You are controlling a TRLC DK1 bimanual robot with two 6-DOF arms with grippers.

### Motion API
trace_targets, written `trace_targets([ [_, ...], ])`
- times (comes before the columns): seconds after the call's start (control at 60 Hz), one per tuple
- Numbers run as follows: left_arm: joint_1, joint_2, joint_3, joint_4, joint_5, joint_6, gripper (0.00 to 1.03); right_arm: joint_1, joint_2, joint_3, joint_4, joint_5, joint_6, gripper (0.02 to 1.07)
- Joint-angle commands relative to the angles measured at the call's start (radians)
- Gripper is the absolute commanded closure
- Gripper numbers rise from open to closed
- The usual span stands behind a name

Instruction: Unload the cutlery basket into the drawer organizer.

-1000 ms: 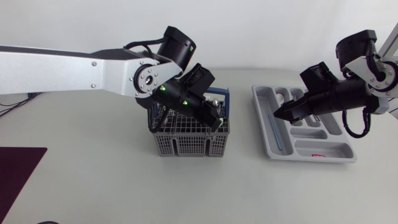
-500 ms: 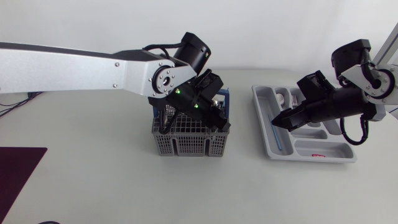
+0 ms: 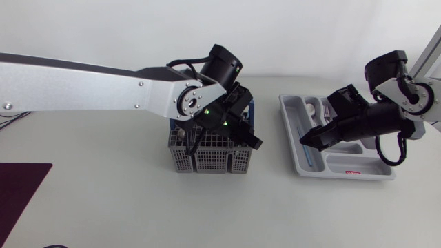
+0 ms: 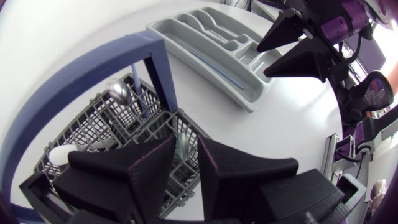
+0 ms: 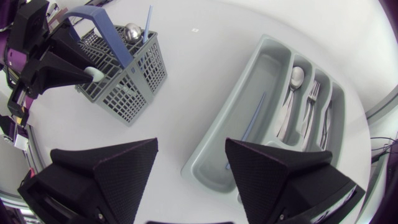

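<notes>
The grey cutlery basket [image 3: 207, 160] with a blue handle [image 4: 81, 81] stands mid-table. My left gripper [image 3: 244, 135] dips into its right side. In the left wrist view its fingers [image 4: 149, 168] stand narrowly apart around a pale handle [image 4: 181, 142], with a slit of room left on one side. A spoon [image 4: 118, 92] and a blue stick [image 4: 140, 93] stand in the far cells. My right gripper [image 3: 308, 138] hovers open and empty over the left compartment of the grey drawer organizer [image 3: 293, 151], which holds a blue stick [image 5: 252, 118], a spoon [image 5: 295, 78] and a fork [image 5: 313, 93].
A dark mat [image 3: 21, 193] lies at the table's front left corner. White tabletop shows between the basket and the organizer [image 5: 211, 155], and in front of both. A white rounded piece [image 4: 60, 154] sits in a near cell of the basket.
My left arm has swung right and lowered its gripper further into the basket's right side. The right gripper has drifted slightly down and left over the organizer.
</notes>
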Motion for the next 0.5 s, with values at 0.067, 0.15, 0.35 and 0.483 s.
trace_targets([
  [0.067,-0.014,0.024,-0.030,0.011,-0.008,-0.027,0.67,0.006,-0.014,-0.034,0.007,-0.008,-0.010,0.29],
  [0.15,-0.019,0.027,-0.032,0.011,-0.009,-0.027,0.70,0.008,-0.015,-0.039,0.009,-0.010,-0.010,0.29],
  [0.35,-0.021,0.029,-0.044,0.017,-0.016,-0.027,0.78,0.000,-0.020,-0.052,0.017,-0.016,-0.016,0.29],
  [0.483,-0.021,0.029,-0.050,0.022,-0.025,-0.027,0.80,-0.002,-0.027,-0.057,0.017,-0.020,-0.017,0.29],
])
